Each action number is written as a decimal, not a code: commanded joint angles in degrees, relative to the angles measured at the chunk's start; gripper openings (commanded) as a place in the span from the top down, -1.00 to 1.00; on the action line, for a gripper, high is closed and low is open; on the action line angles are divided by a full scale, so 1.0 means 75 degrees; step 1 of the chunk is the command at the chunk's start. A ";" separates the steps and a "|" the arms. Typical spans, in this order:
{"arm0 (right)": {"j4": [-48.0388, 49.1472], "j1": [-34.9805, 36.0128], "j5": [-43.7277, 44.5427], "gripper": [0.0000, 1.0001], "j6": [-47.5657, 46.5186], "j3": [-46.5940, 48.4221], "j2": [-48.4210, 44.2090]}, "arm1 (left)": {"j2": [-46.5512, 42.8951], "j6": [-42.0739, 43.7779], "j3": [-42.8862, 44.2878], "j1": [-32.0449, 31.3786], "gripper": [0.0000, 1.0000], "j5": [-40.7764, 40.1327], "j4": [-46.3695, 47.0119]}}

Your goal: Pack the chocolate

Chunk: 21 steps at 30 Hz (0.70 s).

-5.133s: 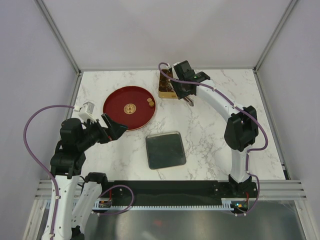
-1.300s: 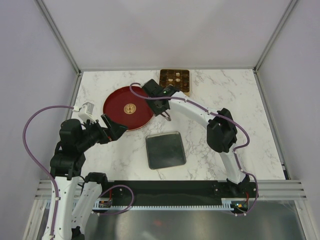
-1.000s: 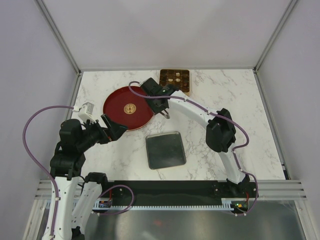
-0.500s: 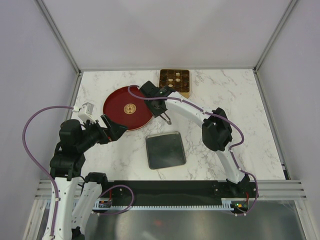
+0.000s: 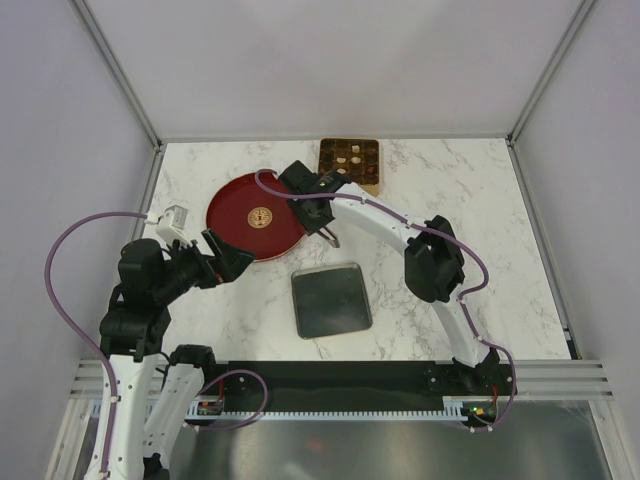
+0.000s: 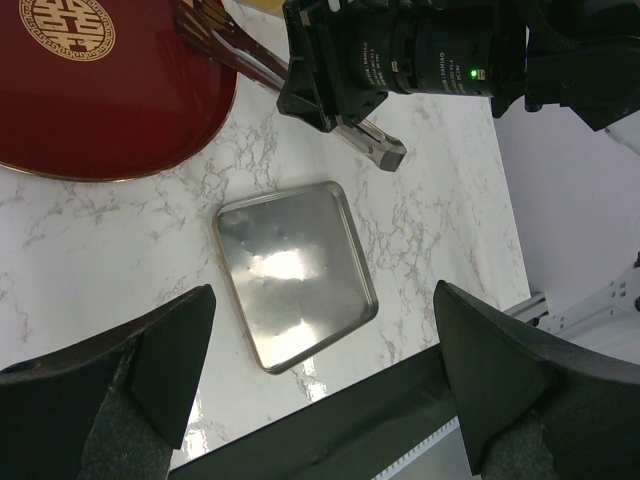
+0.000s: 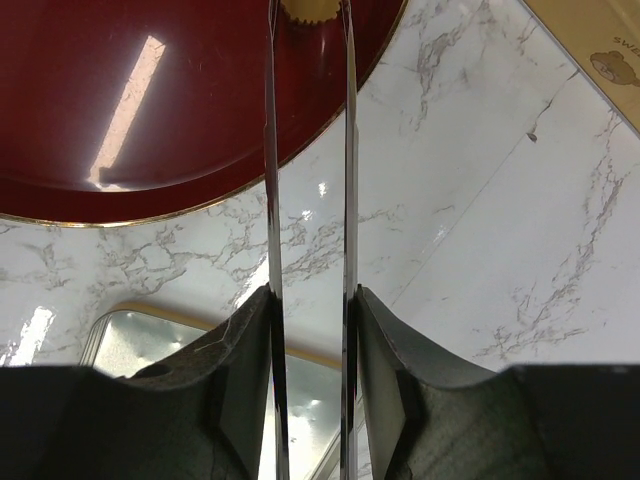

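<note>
Two light-brown chocolates (image 7: 310,8) in fluted cups lie on the red dish (image 7: 150,120) near its right rim. My right gripper (image 7: 308,6) reaches over that rim. Its two thin blades stand close on either side of one piece, open by a narrow gap. From above, the right wrist (image 5: 308,192) hides this piece. The gold tin (image 5: 350,163) at the back holds several chocolates in its compartments. My left gripper (image 6: 322,300) hovers wide open and empty at the near left, below the dish (image 5: 235,228).
A square silver lid (image 5: 331,300) lies flat in the middle of the marble table, also in the left wrist view as the lid (image 6: 295,285). The dish has a round gold emblem (image 5: 262,216). A corner of the tin (image 7: 600,50) shows to the right of my right gripper.
Five seconds ago my right gripper was at the tin; it has come over to the dish's right rim. In the last second its blades narrowed slightly. The left arm has not moved.
</note>
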 commanded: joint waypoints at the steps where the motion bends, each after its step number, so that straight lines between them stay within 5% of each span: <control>1: 0.0081 0.0043 -0.0013 0.14 0.0087 0.0082 -0.0347 | -0.0079 0.0077 0.0187 0.0031 -0.97 0.0207 0.0229; 21: 0.0292 -0.0857 -0.0165 0.26 -0.0170 -0.0058 -0.1542 | -0.0103 0.0042 0.0081 0.0031 -0.96 0.0149 0.0206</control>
